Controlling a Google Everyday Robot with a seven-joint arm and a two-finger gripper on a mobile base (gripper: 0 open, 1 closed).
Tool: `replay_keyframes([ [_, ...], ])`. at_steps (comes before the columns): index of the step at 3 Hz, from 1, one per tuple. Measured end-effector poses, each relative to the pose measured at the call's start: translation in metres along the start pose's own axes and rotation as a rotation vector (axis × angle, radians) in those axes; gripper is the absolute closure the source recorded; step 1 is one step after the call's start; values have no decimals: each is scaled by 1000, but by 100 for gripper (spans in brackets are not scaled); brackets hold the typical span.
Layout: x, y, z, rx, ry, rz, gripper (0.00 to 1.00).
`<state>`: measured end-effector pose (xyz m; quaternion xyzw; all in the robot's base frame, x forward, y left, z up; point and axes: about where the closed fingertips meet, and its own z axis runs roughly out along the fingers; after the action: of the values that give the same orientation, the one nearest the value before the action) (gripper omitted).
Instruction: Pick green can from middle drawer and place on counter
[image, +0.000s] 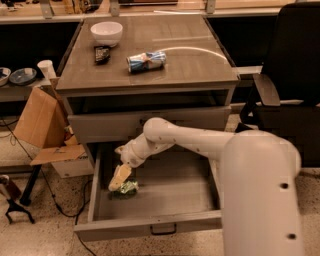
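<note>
The middle drawer (150, 227) is pulled out wide at the bottom of the grey cabinet. The green can (128, 188) lies on its side on the drawer floor near the left wall. My gripper (119, 179), with pale yellow fingers, reaches down into the drawer from my white arm and sits just above and left of the can, touching or nearly touching it. The wood-grain counter (190, 62) tops the cabinet.
On the counter lie a blue-and-white can (146, 61) on its side, a white bowl (106, 32) and a small dark object (102, 53). A cardboard box (42, 125) stands left of the cabinet. A black chair (285, 85) stands to the right.
</note>
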<state>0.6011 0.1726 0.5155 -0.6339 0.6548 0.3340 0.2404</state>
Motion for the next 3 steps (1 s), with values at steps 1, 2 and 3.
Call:
replay_keyframes([
  [1, 5, -2, 32, -28, -14, 10, 0],
  [2, 9, 5, 49, -31, -15, 18, 0],
  [3, 13, 7, 65, -20, -12, 31, 0],
])
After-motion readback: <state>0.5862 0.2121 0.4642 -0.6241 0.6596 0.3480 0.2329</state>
